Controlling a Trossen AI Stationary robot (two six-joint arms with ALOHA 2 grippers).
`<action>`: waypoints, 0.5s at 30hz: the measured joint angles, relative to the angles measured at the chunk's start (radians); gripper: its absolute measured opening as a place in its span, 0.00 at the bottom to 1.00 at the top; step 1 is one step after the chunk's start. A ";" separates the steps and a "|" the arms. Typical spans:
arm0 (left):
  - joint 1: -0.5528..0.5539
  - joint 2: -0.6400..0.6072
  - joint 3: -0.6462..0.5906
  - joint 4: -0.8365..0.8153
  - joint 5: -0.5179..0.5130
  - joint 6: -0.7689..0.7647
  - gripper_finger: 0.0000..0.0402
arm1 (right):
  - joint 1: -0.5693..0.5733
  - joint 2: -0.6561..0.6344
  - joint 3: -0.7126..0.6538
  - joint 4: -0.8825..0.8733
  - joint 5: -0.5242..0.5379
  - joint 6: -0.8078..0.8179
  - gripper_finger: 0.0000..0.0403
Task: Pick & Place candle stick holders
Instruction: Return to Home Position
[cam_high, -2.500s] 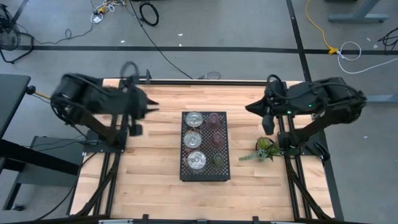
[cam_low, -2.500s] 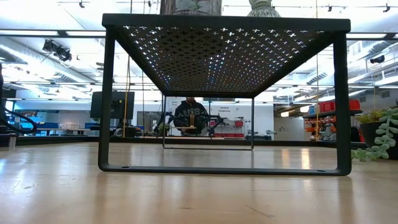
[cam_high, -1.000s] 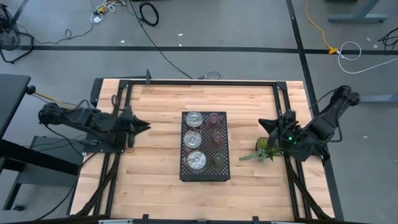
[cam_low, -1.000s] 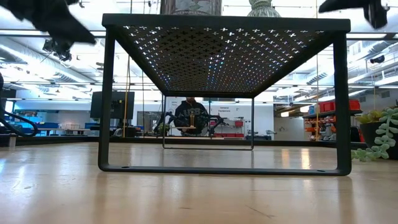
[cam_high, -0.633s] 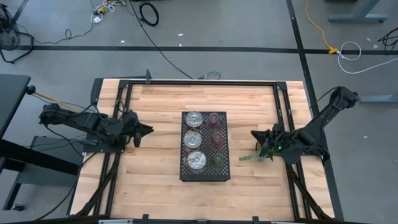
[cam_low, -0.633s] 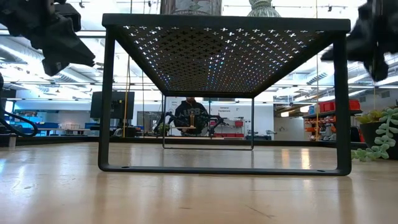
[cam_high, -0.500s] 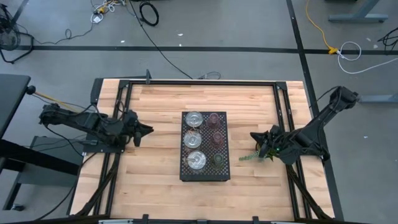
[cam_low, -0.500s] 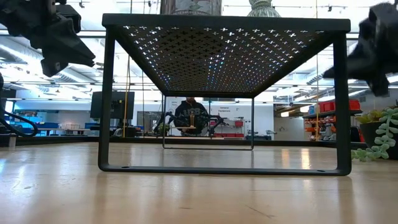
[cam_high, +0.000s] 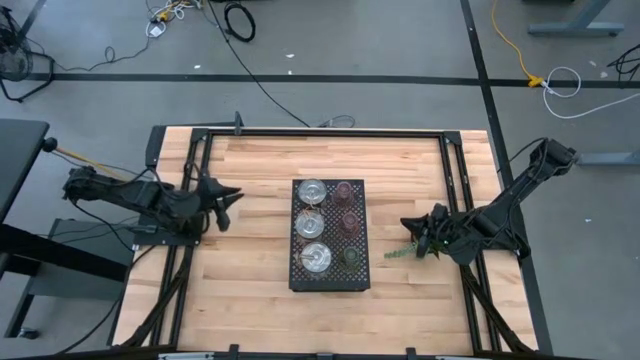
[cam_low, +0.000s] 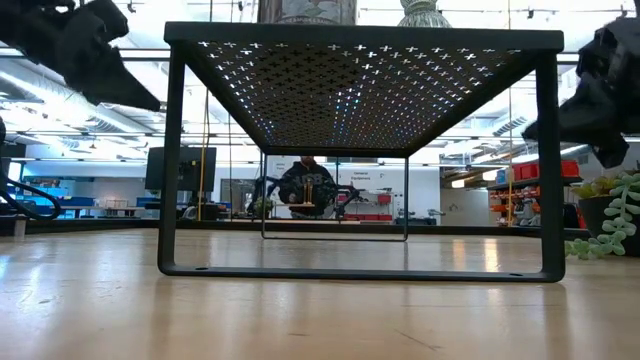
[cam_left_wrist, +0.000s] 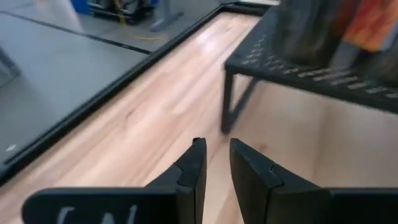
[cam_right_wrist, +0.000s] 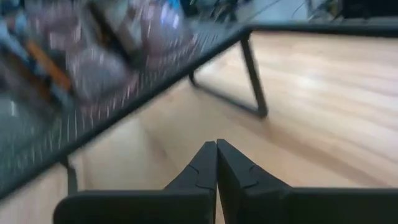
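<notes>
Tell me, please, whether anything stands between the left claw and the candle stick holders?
Nothing visible: only bare table lies between the left claw and the shelf holding all six candle stick holders; the right claw is by the plant sprig.

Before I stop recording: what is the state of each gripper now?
Left gripper, left of the shelf: slightly open, empty.
Right gripper, by the plant: closed, empty.

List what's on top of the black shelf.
Six candle holders: three silvery in one column, two pink and one green alongside. Low view shows only two; the shelf hides the rest.
</notes>
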 joint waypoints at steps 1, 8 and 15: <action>0.004 -0.001 -0.012 0.001 -0.011 -0.003 0.18 | -0.001 0.000 0.000 0.017 0.038 0.012 0.02; 0.007 0.016 -0.082 0.022 0.023 -0.296 0.18 | -0.002 0.005 0.000 0.122 0.230 0.027 0.02; 0.007 0.020 -0.192 0.065 -0.047 -0.180 0.18 | -0.002 0.006 0.000 0.160 0.240 0.018 0.02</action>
